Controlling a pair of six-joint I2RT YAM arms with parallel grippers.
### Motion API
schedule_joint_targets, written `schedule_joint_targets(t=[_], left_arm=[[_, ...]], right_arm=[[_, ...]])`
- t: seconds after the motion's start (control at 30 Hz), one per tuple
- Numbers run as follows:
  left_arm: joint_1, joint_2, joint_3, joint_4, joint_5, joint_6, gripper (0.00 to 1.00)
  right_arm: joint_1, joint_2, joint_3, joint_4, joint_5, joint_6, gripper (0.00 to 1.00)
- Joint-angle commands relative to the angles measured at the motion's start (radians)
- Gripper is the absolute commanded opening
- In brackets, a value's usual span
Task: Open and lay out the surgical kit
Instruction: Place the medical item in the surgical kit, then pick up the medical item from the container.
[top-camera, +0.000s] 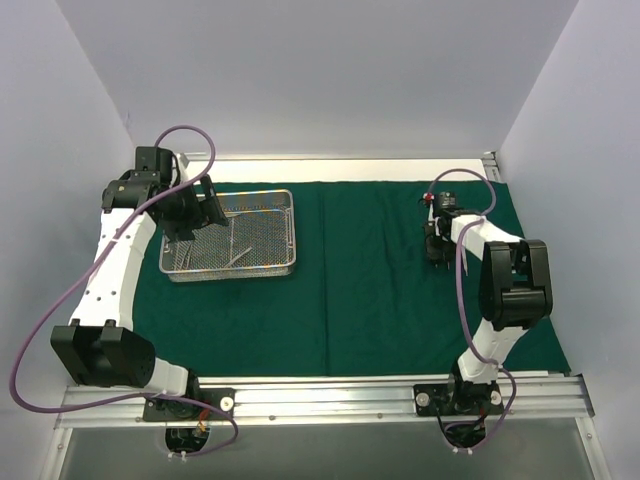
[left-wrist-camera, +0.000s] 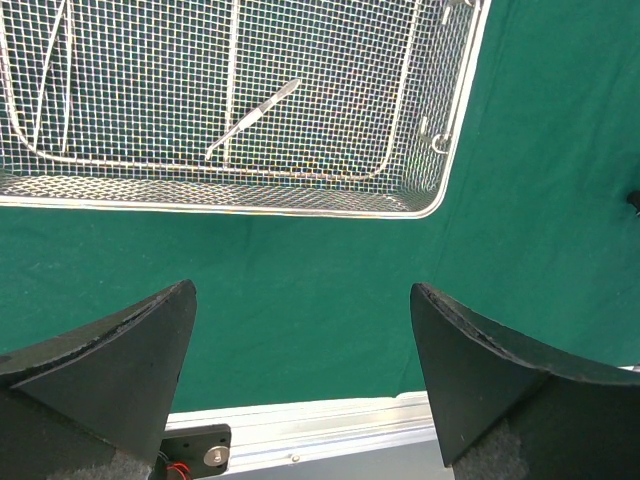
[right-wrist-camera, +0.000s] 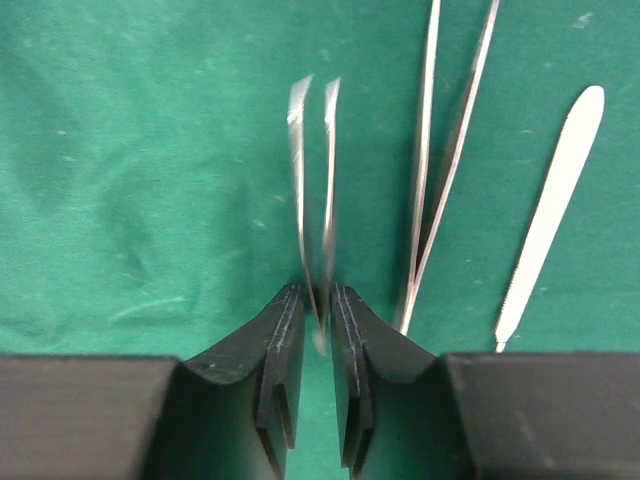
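The dark green cloth (top-camera: 400, 290) of the surgical kit lies spread flat over the table. On its left part stands the wire-mesh tray (top-camera: 292, 232), with slim steel instruments (left-wrist-camera: 255, 120) inside. My left gripper (left-wrist-camera: 302, 290) hovers wide open by the tray's near edge (left-wrist-camera: 300, 208), holding nothing. At the right, my right gripper (right-wrist-camera: 318, 290) is low over the cloth, jaws slightly apart, with steel forceps (right-wrist-camera: 310, 180) loose and blurred between the pads. A second pair of forceps (right-wrist-camera: 440, 170) and a flat steel handle (right-wrist-camera: 550, 220) lie on the cloth to its right.
An aluminium rail (top-camera: 330, 395) runs along the near table edge, carrying both arm bases. White walls close in the left, back and right sides. The right arm's purple cable (top-camera: 462, 290) loops over the cloth.
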Motion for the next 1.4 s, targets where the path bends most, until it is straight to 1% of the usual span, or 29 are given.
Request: schedule_joint_targets(t=[0.0, 0.13, 0.2, 0.3, 0.43, 0.47, 0.53, 0.7, 0.8, 0.83, 0.87, 1.0, 1.03, 1.1, 1.13, 1.2, 1.27, 1.3, 1.37], left_arm=[[0.019, -0.006, -0.007, 0.045, 0.011, 0.003, 0.97], [0.022, -0.002, -0.015, 0.057, 0.023, 0.000, 0.97], [0.023, 0.003, -0.019, 0.063, 0.032, 0.000, 0.97], [0.025, 0.003, -0.023, 0.066, 0.032, -0.002, 0.96], [0.028, 0.027, -0.026, 0.062, 0.020, -0.011, 0.96], [0.029, 0.034, -0.027, 0.063, 0.018, -0.011, 0.96], [0.029, 0.055, -0.032, 0.073, 0.031, -0.009, 0.96], [0.029, 0.135, -0.012, 0.071, 0.035, -0.012, 0.97], [0.028, 0.182, -0.003, 0.079, 0.058, -0.005, 1.00], [0.026, 0.201, 0.003, 0.067, 0.063, 0.001, 0.98], [0.025, 0.222, 0.014, 0.054, 0.067, 0.001, 0.92], [-0.004, 0.374, 0.121, -0.045, 0.020, -0.003, 0.86], [-0.016, 0.394, 0.138, -0.059, 0.005, 0.001, 0.86], [-0.043, 0.460, 0.202, -0.099, -0.067, 0.012, 0.84], [-0.062, 0.481, 0.224, -0.111, -0.077, 0.020, 0.82], [-0.086, 0.555, 0.270, -0.136, -0.122, 0.066, 0.78], [-0.115, 0.613, 0.362, -0.190, -0.158, 0.110, 0.73], [-0.122, 0.667, 0.390, -0.208, -0.223, 0.120, 0.68], [-0.139, 0.705, 0.436, -0.230, -0.262, 0.147, 0.67]], right_arm=[[0.016, -0.025, 0.012, -0.013, -0.009, 0.021, 0.19], [0.028, -0.047, 0.030, -0.021, -0.006, 0.021, 0.20], [0.028, -0.056, 0.047, -0.030, 0.002, 0.034, 0.23], [0.033, -0.060, 0.074, -0.047, 0.026, 0.034, 0.25], [0.039, -0.100, 0.110, -0.073, 0.060, 0.034, 0.31], [0.043, -0.105, 0.120, -0.084, 0.069, 0.034, 0.34], [0.046, -0.125, 0.142, -0.102, 0.085, 0.034, 0.38], [0.049, -0.169, 0.162, -0.133, 0.088, 0.032, 0.39], [0.060, -0.186, 0.176, -0.142, 0.089, 0.028, 0.39], [0.063, -0.194, 0.180, -0.142, 0.083, 0.031, 0.39], [0.066, -0.197, 0.191, -0.139, 0.060, 0.034, 0.39], [0.109, -0.196, 0.216, -0.139, 0.013, 0.080, 0.39], [0.138, -0.196, 0.219, -0.139, 0.010, 0.081, 0.39], [0.167, -0.200, 0.219, -0.133, 0.000, 0.081, 0.39], [0.178, -0.203, 0.219, -0.130, -0.003, 0.081, 0.39], [0.191, -0.209, 0.213, -0.116, -0.009, 0.086, 0.39], [0.189, -0.226, 0.206, -0.107, -0.041, 0.081, 0.39], [0.189, -0.237, 0.200, -0.105, -0.041, 0.078, 0.39], [0.189, -0.252, 0.191, -0.102, -0.046, 0.061, 0.39]])
